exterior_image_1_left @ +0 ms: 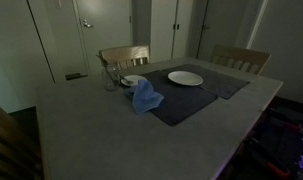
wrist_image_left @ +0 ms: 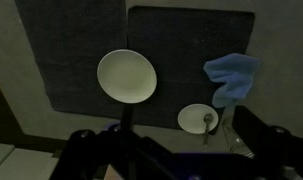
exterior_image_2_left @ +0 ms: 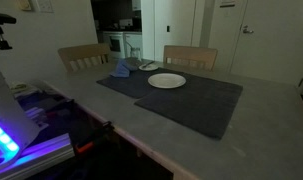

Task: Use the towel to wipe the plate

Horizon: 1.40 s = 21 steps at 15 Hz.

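Note:
A white round plate [exterior_image_1_left: 185, 78] [exterior_image_2_left: 167, 81] sits on a dark placemat [exterior_image_1_left: 196, 103] on the table. In the wrist view the plate [wrist_image_left: 127, 76] lies ahead and left of centre. A crumpled blue towel [exterior_image_1_left: 144, 97] [exterior_image_2_left: 121, 69] [wrist_image_left: 231, 75] lies on the neighbouring placemat, apart from the plate. My gripper [wrist_image_left: 171, 140] shows only in the wrist view. Its fingers are spread wide and empty, high above the table's near edge, touching nothing. The arm is partly in view in the second exterior view.
A small white bowl with a spoon [wrist_image_left: 198, 119] [exterior_image_1_left: 134, 81] and a clear glass [wrist_image_left: 231, 135] [exterior_image_1_left: 111, 80] stand next to the towel. Two wooden chairs [exterior_image_1_left: 124, 55] [exterior_image_1_left: 241, 58] stand behind the table. The room is dim.

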Motion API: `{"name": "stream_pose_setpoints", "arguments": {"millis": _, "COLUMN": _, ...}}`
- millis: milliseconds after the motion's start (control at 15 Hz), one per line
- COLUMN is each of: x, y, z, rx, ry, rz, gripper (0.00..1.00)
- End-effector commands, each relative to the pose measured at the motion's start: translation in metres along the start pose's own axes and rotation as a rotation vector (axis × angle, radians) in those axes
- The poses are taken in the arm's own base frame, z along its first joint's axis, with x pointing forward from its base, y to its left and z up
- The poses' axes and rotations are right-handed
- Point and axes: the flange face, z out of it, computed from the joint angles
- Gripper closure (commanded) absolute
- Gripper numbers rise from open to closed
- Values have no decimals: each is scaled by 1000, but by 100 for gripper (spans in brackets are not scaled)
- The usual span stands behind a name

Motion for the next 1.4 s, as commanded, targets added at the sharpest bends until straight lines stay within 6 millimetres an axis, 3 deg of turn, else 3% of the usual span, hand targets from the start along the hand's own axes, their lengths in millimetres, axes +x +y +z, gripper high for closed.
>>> {"name": "stream_pose_setpoints", "arguments": {"millis": 0, "x": 0, "y": 0, "z": 0, "rx": 0, "ry": -1, "rz": 0, "gripper": 0}}
{"name": "stream_pose_setpoints", "arguments": {"millis": 733, "x": 0, "y": 0, "z": 0, "rx": 0, "ry": -1, "rz": 0, "gripper": 0}}
{"name": "stream_pose_setpoints", "arguments": {"millis": 1333, "x": -2, "y": 1, "z": 10, "rx": 114, "ry": 16, "rz": -68, "gripper": 0}}
